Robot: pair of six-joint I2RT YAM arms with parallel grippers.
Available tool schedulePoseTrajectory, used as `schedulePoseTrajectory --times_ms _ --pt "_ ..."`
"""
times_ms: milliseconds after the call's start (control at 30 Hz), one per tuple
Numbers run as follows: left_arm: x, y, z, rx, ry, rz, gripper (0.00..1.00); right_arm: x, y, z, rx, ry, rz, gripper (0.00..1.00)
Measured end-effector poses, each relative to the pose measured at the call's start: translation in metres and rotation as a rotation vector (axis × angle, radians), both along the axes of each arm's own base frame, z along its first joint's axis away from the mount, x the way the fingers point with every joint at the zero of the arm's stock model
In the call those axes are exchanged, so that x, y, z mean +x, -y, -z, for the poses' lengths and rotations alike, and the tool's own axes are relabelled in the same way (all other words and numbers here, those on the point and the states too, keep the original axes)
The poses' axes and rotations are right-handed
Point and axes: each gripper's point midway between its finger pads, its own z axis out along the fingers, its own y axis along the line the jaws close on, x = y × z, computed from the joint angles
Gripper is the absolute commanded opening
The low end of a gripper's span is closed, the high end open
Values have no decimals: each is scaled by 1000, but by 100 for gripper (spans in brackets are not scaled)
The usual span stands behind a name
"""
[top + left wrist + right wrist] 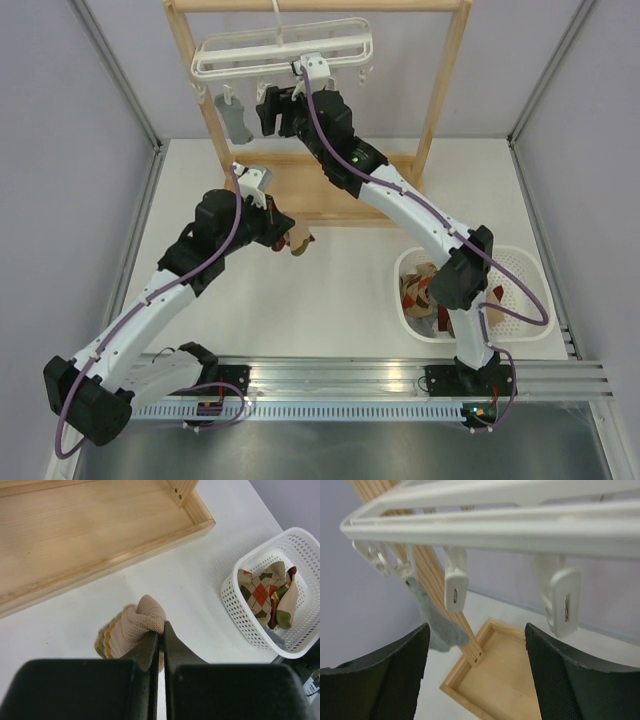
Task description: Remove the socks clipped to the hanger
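Right pincer (476, 630), wide and empty just under the hanger (510, 527), faces bare clips (456, 585), so I risk snagging it and missing the grey sock (434, 622) clipped at the hanger's left end; left pincer (161, 640), below the hanger, pinches a tan sock (131, 630).

Level white open-frame hanger (520, 525) above the right fingers (385, 680), clips dangling; grey sock (440, 630) clipped up-left of them. Bunched tan sock (132, 630) pinched between the left fingers (145, 652). Heaped argyle socks (260, 592) well right of these.
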Motion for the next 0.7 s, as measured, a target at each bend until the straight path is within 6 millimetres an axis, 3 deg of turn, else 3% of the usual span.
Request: schedulePoseTrajectory --times_ms 267,333,533,600,700 --pt "7 -13 -6 14 34 -78 2 -52 27 46 -121 -78 -6 80" --pt "9 -19 -9 18 46 -101 2 -69 45 67 -158 -110 7 80" --pt "14 -25 -12 11 55 -120 2 -103 119 142 -257 -250 118 80" --pt "13 -20 -14 -5 64 -94 2 -110 156 168 -265 -313 169 80" --pt "8 -9 -15 -28 68 -26 2 -110 222 185 -214 -370 291 81"
